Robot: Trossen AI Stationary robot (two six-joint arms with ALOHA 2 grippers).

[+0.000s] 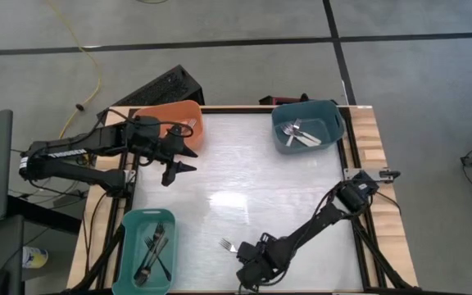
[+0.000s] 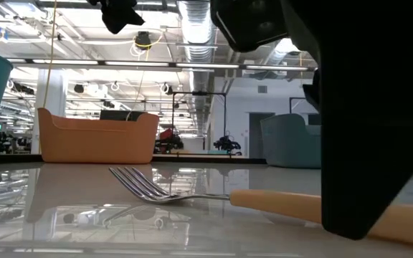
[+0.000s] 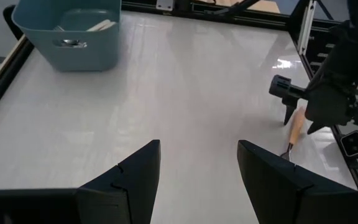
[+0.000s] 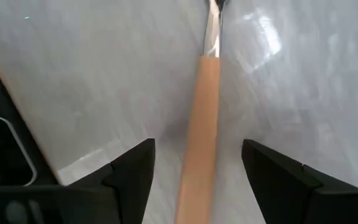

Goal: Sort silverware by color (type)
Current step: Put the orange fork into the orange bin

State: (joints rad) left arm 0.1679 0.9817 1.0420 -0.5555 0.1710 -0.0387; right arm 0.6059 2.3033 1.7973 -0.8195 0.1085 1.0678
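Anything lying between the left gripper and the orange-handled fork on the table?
No. The high view shows only bare white tabletop between the open left gripper and the orange-handled metal fork, which the open right gripper straddles.

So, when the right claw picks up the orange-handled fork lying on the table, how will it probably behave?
The fork looks slim and rigid, so it should stay stiff and feel light. It lies flat on the glossy table, so it may slide if nudged. The open right claw straddles its smooth handle; an off-centre grip could let the tines droop.

fork (image 2: 192,193): orange handle, silver tines | bins: orange (image 1: 170,123), blue (image 1: 308,127), teal (image 1: 146,250) | table (image 1: 252,192): seemingly white
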